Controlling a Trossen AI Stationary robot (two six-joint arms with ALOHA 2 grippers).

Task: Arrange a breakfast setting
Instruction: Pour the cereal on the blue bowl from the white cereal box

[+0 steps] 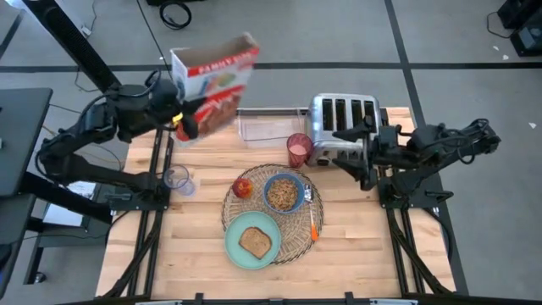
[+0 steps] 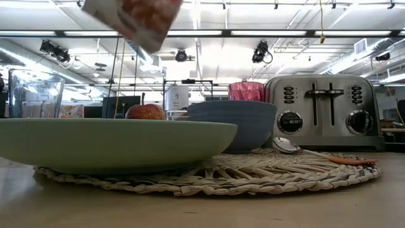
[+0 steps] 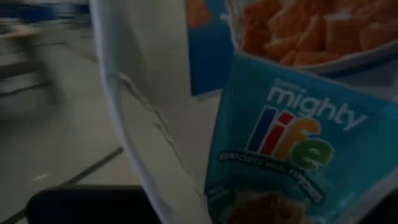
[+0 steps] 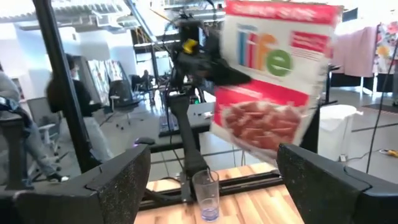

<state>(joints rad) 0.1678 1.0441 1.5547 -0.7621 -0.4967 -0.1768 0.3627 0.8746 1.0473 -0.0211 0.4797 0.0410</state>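
Note:
My left gripper (image 1: 180, 121) is shut on a red cereal box (image 1: 213, 83), held high over the table's far left; the box also shows in the right wrist view (image 4: 270, 81), the low view (image 2: 136, 16) and the left wrist view (image 3: 280, 124). On the wicker placemat (image 1: 292, 246) sit a blue bowl (image 1: 284, 193) of cereal, a mint-green plate (image 1: 234, 246) with toast (image 1: 256, 242), a red apple (image 1: 243, 186) and an orange-handled utensil (image 1: 313, 227). A pink cup (image 1: 298, 150) stands beside the placemat. My right gripper (image 1: 362, 161) is open and empty near the toaster. My left gripper holds the cereal box by one side edge (image 4: 231, 73), about halfway up, coming level from the table's left. One finger (image 4: 217, 67) lies on the printed front face; the other is hidden behind the box. The box is lifted clear and tilted, open flaps (image 1: 212, 52) uppermost.
A chrome toaster (image 1: 343, 119) stands far right of centre and a clear plastic bin (image 1: 271, 124) beside it. A clear glass (image 1: 176, 180) stands on the left of the table. People and chairs show in the room beyond (image 4: 74, 118). Bare wood lies along the near edge (image 1: 356, 271).

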